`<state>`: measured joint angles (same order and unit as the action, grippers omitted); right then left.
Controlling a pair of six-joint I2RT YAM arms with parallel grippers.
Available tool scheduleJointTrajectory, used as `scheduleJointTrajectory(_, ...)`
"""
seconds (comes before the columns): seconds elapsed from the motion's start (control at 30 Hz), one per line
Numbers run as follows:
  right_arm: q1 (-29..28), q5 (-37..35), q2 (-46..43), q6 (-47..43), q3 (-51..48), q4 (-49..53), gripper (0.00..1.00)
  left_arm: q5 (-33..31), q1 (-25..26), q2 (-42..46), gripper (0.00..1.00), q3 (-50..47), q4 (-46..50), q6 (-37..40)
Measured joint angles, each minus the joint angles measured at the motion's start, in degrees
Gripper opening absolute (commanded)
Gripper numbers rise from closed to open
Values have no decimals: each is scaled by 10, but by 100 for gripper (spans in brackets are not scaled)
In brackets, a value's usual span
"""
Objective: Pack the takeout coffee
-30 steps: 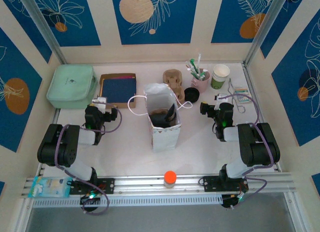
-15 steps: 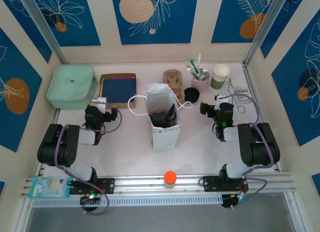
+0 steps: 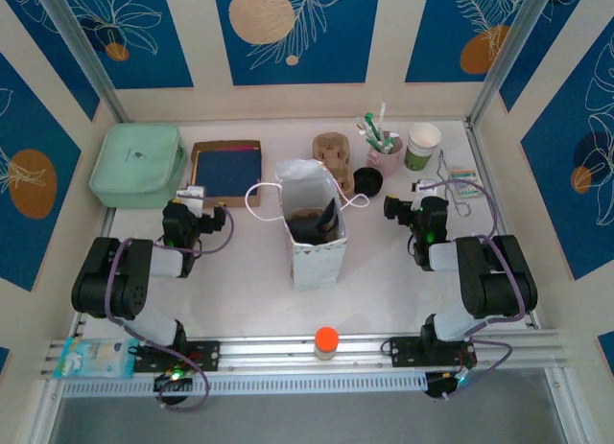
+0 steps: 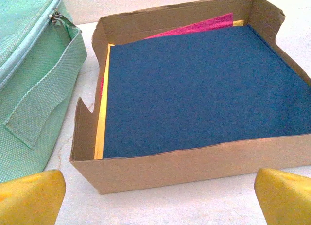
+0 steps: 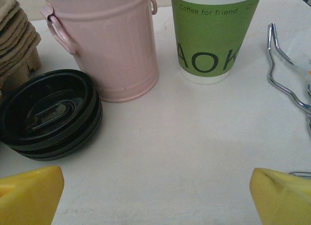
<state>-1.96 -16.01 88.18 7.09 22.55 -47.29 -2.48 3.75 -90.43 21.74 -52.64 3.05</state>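
A white paper bag (image 3: 317,262) stands open in the middle of the table, between the two arms. Inside it I make out brown and black shapes that I cannot identify; the takeout coffee is hidden. My left gripper (image 3: 190,195) (image 4: 163,198) is open over bare table, just short of a cardboard tray (image 4: 184,162) of blue sheets. My right gripper (image 3: 395,206) (image 5: 158,198) is open too, with nothing between its yellow fingertips (image 5: 29,193). It faces a stack of black lids (image 5: 48,113) and a lidless white-and-green cup (image 5: 214,35).
A pink bucket (image 5: 107,40) of sachets stands beside the cup, with brown pulp carriers (image 3: 333,154) to its left. A mint fabric bag (image 3: 137,164) sits at the back left. A bent wire (image 5: 286,84) lies right of the cup. An orange-capped item (image 3: 326,340) sits on the front rail.
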Motion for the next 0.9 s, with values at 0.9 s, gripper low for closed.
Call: scheduleJointTrajectory(0.9, 0, 0, 0, 0, 0, 0, 99, 10, -2, 0, 100, 0, 0, 0)
